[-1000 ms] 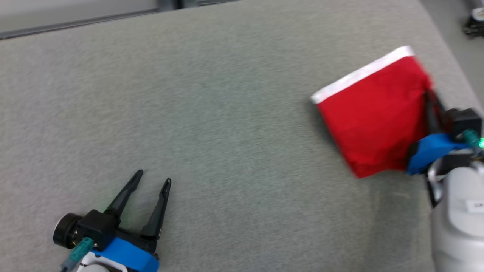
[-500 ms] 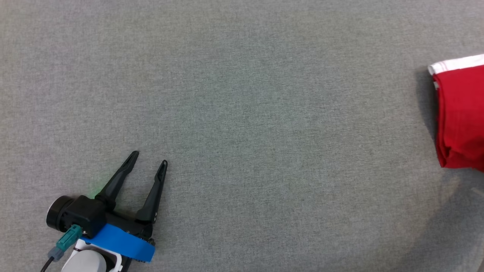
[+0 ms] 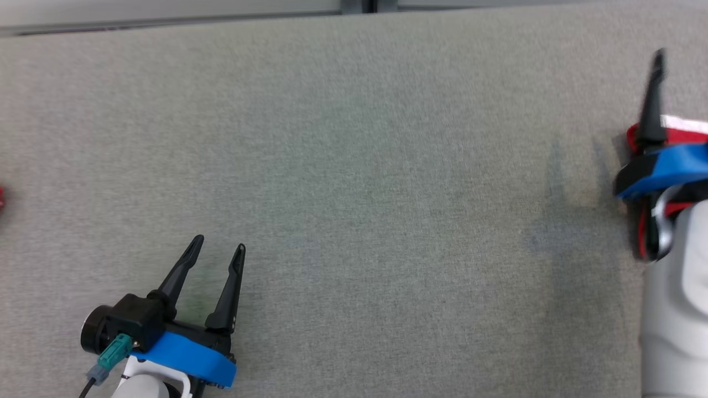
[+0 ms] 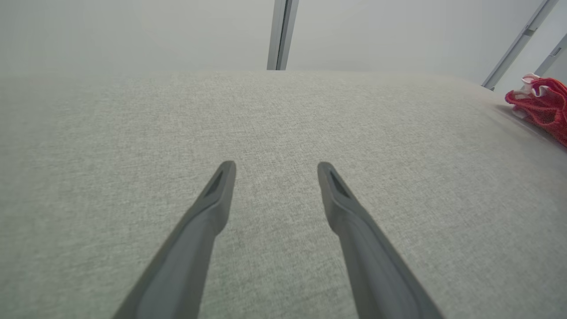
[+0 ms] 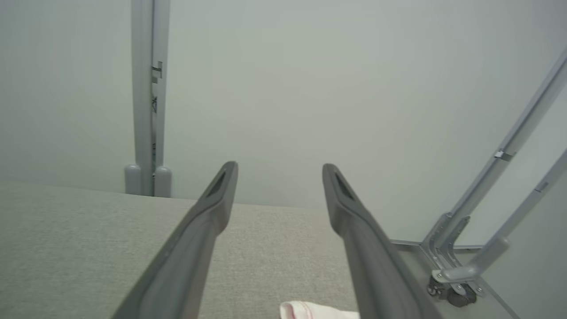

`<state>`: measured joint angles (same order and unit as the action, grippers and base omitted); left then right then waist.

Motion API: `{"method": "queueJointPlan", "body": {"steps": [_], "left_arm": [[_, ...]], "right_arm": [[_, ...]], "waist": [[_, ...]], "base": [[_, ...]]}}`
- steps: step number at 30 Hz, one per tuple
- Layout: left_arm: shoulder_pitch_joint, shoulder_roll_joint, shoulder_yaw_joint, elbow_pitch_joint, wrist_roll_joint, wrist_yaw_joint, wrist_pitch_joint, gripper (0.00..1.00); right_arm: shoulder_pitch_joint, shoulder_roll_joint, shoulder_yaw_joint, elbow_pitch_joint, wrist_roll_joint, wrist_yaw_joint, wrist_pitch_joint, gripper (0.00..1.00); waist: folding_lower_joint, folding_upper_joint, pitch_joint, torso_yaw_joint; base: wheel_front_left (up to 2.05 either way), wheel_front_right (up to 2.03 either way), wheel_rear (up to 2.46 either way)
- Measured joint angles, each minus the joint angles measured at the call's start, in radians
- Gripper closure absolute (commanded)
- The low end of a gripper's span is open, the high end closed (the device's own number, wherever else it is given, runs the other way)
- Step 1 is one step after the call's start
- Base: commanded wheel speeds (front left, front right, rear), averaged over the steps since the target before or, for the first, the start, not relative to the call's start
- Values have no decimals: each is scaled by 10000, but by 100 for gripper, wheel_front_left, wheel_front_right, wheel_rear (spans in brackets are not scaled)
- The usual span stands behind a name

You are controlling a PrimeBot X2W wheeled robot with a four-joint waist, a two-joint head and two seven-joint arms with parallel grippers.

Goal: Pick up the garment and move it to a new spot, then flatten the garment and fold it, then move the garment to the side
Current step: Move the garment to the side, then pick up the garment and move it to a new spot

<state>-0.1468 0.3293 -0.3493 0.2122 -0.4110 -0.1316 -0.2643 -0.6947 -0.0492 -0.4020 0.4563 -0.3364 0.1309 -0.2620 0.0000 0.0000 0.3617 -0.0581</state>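
The garment [image 3: 686,124] is red with a white hem and lies folded at the right edge of the grey surface, mostly hidden under my right arm. In the left wrist view the garment [image 4: 542,104] is far to the right. My right gripper [image 5: 279,170] is open and empty, held above the cloth, with a strip of white hem [image 5: 310,311] just below its fingers. One of its dark fingers [image 3: 652,105] points up the head view. My left gripper [image 3: 218,244] is open at the lower left, nothing between its fingers [image 4: 212,208].
The grey fabric surface [image 3: 354,182] spreads wide between the two arms. Its far edge meets a pale wall with a grey post [image 5: 146,110]. A metal frame on a caster [image 5: 456,292] stands past the right edge. A small red scrap [image 3: 1,199] shows at the left border.
My right gripper has opened and let go of the garment, and now stands above it. The head camera has swung meanwhile. The left gripper has stayed open.
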Motion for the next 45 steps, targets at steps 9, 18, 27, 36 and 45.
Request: {"method": "queueJointPlan", "body": {"steps": [9,18,27,36,45], "left_arm": [[286,-823,899,738,353,0,0,0],[802,-1417,2044,1321,811,2,0,0],[1365,-2019,3005,1687,1492,2,0,0],[1467,-2345,3522,1661,1929,2,0,0],[1450,-2383,3409,1685,1950,2,0,0]], "right_arm": [[2387,17,2569,-274,3196,-2,-2,0],[4273,0,3358,-79,4222,-4,-2,0],[5222,12,3854,219,5095,-4,-4,0],[5238,12,3971,232,5005,-4,-4,0],[5238,8,4138,230,4840,-4,-4,0]], "waist": [[-3,-1,-1292,558],[-2,-2,-2133,825],[-2,-2,-3101,618],[-1,-2,-3488,391],[0,-2,-3423,774]], "base": [[0,0,0],[0,0,0],[0,0,0],[0,0,0],[0,0,0]]}}
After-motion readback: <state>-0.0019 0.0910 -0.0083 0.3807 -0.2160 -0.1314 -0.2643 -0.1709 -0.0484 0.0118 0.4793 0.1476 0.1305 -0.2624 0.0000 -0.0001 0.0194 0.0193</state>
